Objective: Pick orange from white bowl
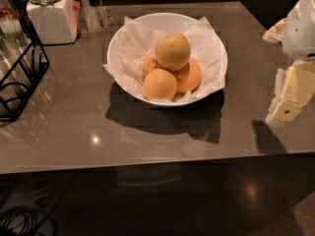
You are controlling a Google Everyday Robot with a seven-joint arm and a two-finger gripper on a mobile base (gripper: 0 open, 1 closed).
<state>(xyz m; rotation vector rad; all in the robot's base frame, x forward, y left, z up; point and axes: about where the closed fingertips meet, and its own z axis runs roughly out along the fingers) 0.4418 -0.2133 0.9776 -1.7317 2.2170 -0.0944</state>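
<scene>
Four fruits: they lay piled together in the white bowl (167,21), seen from the one camera view.
Orange: the orange (173,51), the largest and palest of them, sat on top of the heap, resting on the smaller, deeper-orange fruits (160,84) beneath it.
White bowl: it stood on the grey table (147,136), a little behind the middle, lined with crinkled white paper (130,48) that poked over its rim.
Gripper: the gripper (288,102) hung at the table's right edge, cream-coloured and tilted downward, well apart from the bowl and the orange. It was open.
Arm: a rounded white arm shell (300,28) sat just above the gripper.
Far left corner: a white lidded jar (49,16) stood there.
Left edge: a black wire rack (19,77) stood in front of the jar.
</scene>
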